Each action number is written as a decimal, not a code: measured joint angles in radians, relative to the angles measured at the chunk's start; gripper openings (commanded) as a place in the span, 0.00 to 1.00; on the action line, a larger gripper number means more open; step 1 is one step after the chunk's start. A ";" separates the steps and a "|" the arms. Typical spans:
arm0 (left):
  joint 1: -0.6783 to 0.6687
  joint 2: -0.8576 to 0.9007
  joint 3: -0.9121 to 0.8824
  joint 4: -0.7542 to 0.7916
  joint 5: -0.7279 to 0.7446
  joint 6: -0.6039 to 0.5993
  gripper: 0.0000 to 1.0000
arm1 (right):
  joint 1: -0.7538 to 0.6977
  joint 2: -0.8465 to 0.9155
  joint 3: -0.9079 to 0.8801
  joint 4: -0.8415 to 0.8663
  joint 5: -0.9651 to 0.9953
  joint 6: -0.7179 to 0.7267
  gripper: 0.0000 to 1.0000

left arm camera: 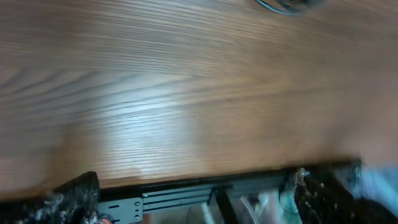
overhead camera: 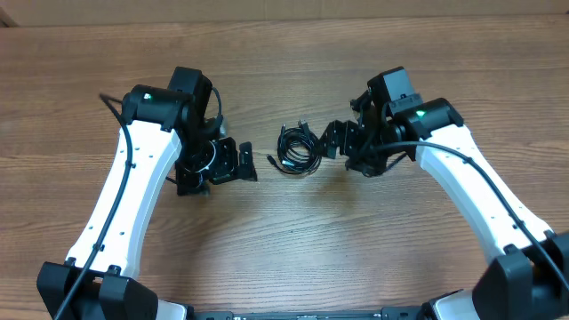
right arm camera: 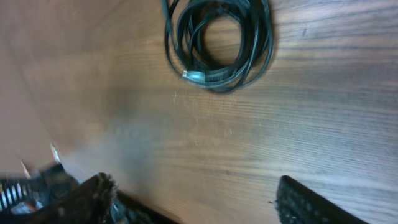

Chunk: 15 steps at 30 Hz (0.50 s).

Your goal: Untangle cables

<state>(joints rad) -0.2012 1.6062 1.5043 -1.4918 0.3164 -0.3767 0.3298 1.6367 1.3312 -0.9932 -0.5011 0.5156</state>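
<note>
On the left, the left gripper [overhead camera: 245,164] is seen well above the wooden table [overhead camera: 293,240], its jaws spread wide with nothing between them. The cables [overhead camera: 298,148] are found at the middle of the table, between the two grippers — bunched into one small black coil, a plug end showing at its edge. On the right, the right gripper [overhead camera: 328,140] is held just beside the coil, jaws apart — nothing pinched

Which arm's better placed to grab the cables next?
Likely right: the right gripper, open, sits beside the cables, ahead in its wrist view; the left gripper is farther, seeing only their edge.
</note>
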 measured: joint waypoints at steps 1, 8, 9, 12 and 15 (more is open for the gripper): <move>0.000 0.000 0.000 0.001 -0.026 -0.031 1.00 | 0.000 0.011 0.000 0.017 0.007 0.021 0.77; 0.000 0.000 0.000 0.034 -0.114 -0.148 1.00 | 0.006 0.119 0.000 0.103 0.019 0.140 0.74; 0.000 0.000 0.000 0.037 -0.117 -0.150 1.00 | 0.012 0.141 0.000 0.109 0.019 0.164 0.73; 0.000 0.000 0.000 0.037 -0.128 -0.161 1.00 | 0.032 0.191 0.000 0.138 0.019 0.199 0.68; 0.000 0.000 0.000 0.038 -0.142 -0.171 0.99 | 0.055 0.222 0.000 0.181 0.035 0.233 0.61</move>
<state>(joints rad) -0.2016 1.6062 1.5043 -1.4540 0.1749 -0.5480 0.3851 1.8591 1.3312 -0.8124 -0.4664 0.7490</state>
